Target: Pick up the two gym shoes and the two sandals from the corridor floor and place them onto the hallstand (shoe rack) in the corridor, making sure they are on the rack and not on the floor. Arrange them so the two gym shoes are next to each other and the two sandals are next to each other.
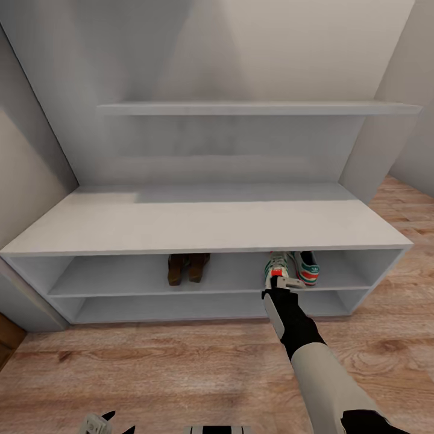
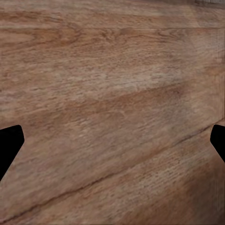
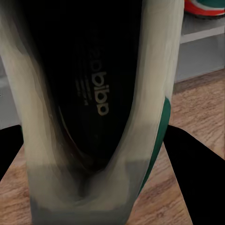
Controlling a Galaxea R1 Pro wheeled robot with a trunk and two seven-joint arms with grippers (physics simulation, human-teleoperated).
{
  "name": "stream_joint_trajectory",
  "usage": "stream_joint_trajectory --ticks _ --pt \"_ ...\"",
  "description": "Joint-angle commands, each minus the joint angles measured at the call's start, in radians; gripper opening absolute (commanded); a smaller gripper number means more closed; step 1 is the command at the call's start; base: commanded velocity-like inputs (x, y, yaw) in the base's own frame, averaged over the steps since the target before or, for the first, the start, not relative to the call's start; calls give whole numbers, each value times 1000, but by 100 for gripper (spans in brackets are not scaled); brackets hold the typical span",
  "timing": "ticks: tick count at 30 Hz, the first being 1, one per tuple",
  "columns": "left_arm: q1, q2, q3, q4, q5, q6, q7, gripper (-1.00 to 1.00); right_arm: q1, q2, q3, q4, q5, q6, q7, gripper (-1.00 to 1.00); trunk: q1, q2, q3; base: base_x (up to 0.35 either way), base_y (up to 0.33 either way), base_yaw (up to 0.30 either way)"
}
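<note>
The pale grey hallstand [image 1: 205, 223] stands against the wall. On its upper open tier the two dark brown sandals [image 1: 188, 267] sit side by side left of centre. Only the right gym shoe rests on the same tier at the right; the left one juts out over the floor at the tier's front. My right gripper [image 1: 282, 282] is shut on the heel of the left gym shoe [image 1: 276, 265]; the other gym shoe [image 1: 307, 267] lies just to its right. In the right wrist view the held gym shoe [image 3: 93, 108] shows its dark insole between my fingers [image 3: 197, 178]. My left gripper [image 2: 117, 131] hangs open over the corridor floor [image 2: 112, 70].
A long wall shelf [image 1: 259, 108] runs above the bench top. A wall closes in on the left side of the hallstand. Wood-plank floor [image 1: 169, 367] stretches in front of the unit. The lower tier [image 1: 181, 307] holds nothing.
</note>
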Motion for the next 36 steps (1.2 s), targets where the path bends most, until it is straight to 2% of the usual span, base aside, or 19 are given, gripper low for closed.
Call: stream_joint_trajectory --ticks 1,36 --pt "-1 -1 8 0 -10 -5 -5 100 0 1 -1 -1 -9 1 -6 -100 0 0 -1 251 0 0" --pt "-1 0 9 1 -10 -5 -5 100 0 1 -2 -1 -10 1 -6 -100 0 0 -1 97 -21 0"
